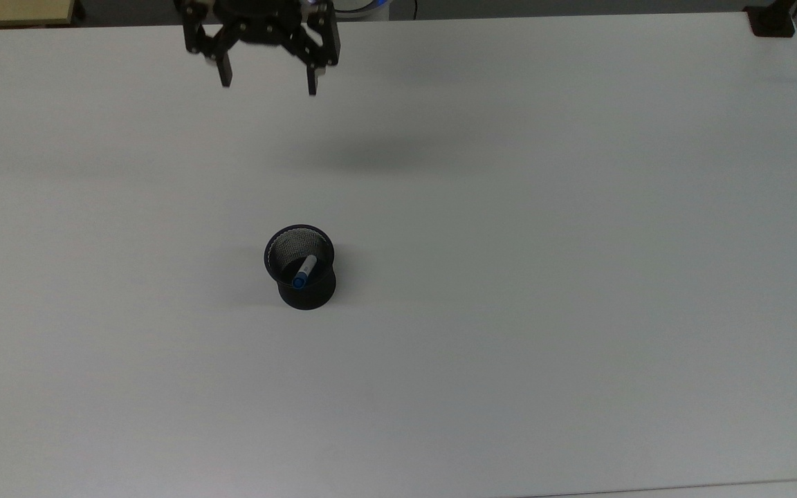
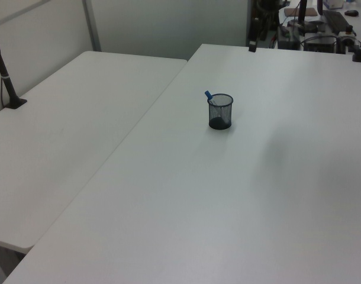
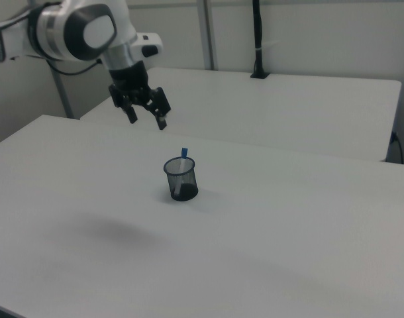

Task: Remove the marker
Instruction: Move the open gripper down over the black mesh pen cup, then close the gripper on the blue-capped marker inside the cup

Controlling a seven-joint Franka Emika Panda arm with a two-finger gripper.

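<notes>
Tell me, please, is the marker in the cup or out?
In: the marker leans inside the black mesh cup, blue cap above the rim.

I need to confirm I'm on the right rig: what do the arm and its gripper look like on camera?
The arm is glossy white with rounded, bulbous joint housings and dark grey bands at the joints. Its gripper is all black: a blocky body with angular linkages ending in two slim straight fingers. In the top view small bright screws dot the linkages.

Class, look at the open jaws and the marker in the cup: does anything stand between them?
Nothing visible does. The gripper hangs above bare table, and the marker leans in the mesh cup with its blue cap above the rim.
</notes>
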